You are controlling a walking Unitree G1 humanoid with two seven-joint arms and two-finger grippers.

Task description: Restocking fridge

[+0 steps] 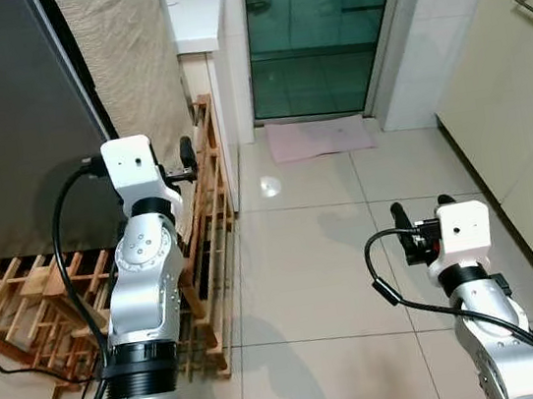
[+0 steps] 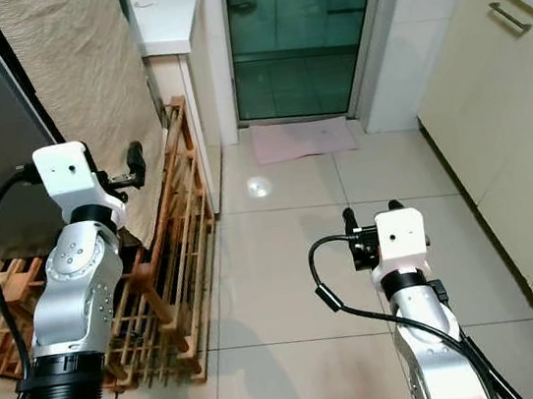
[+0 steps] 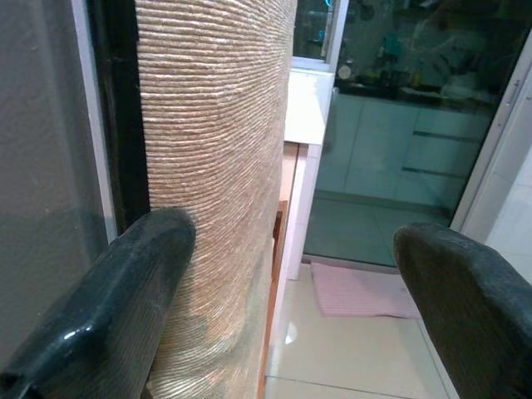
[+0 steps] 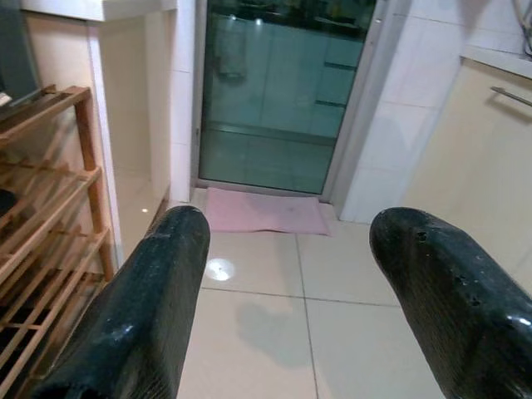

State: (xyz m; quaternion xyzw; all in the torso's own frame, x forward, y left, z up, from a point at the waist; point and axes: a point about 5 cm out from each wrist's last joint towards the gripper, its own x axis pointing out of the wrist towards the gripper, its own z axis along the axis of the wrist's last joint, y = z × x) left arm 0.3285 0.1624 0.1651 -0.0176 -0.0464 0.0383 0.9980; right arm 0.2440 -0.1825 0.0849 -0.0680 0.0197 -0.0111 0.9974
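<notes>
Left tool (image 1: 186, 156) raised beside the fridge (image 1: 8, 127), spread wide, empty; right tool (image 1: 417, 208) wide over the floor, empty. No goods visible; restocking judged not yet begun

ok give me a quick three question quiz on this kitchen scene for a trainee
1. True or false: the left claw is shut on a bottle.
2. What lies on the floor before the glass door? A) pink mat B) bucket C) shoes
3. Fill in: the wooden rack stands on the robot's ____ side.

Key: 1 false, both the left claw and the right claw are open and empty. 2 A, the pink mat. 3 left.
</notes>
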